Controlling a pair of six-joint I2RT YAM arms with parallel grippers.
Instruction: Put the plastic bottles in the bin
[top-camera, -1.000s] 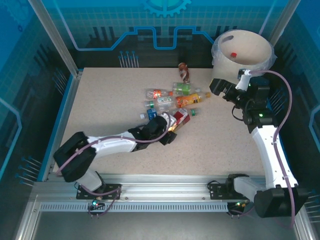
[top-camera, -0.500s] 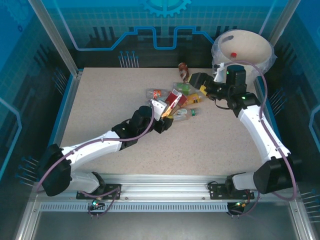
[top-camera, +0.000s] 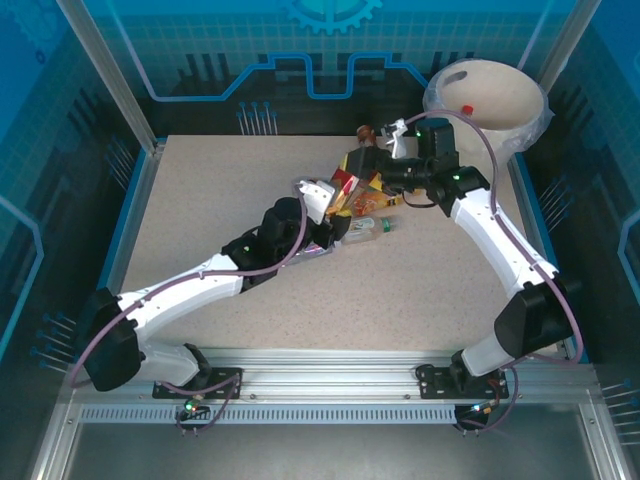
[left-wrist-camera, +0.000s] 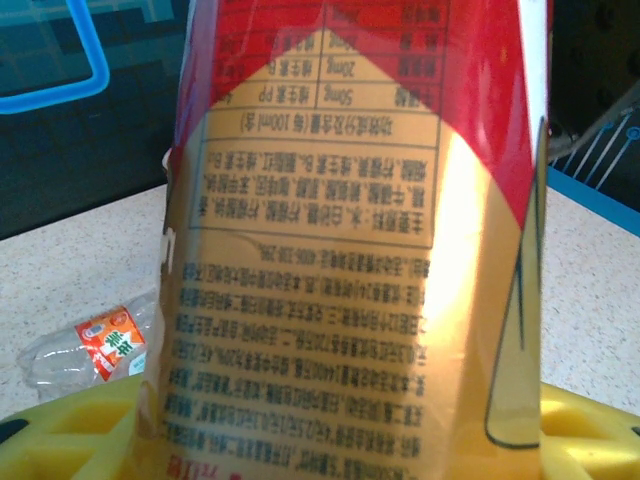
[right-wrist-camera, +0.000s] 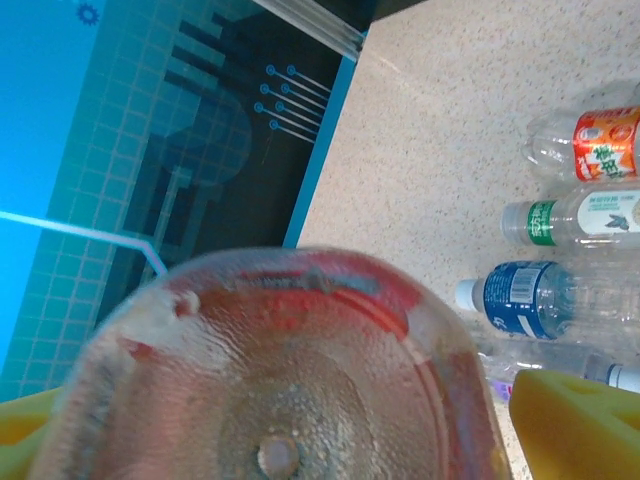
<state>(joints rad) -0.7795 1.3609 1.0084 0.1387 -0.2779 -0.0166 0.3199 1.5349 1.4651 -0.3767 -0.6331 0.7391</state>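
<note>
Your right arm has swung in over the pile since a second ago. Your left hand (top-camera: 338, 205) is clenched on the red bottle (left-wrist-camera: 350, 250), raised mid-frame. Your right hand (top-camera: 388, 178) straddles its base; whether it grips, you cannot tell. Other bottles (right-wrist-camera: 560, 295) lie on the table (top-camera: 200, 200) — the bin (top-camera: 500, 100) stands upper right.

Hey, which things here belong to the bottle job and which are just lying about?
Job: held red-and-gold bottle; loose bottles; bin.
Not the job: table; blue walls; metal rail; brown thing at the far edge, too small to tell.
</note>
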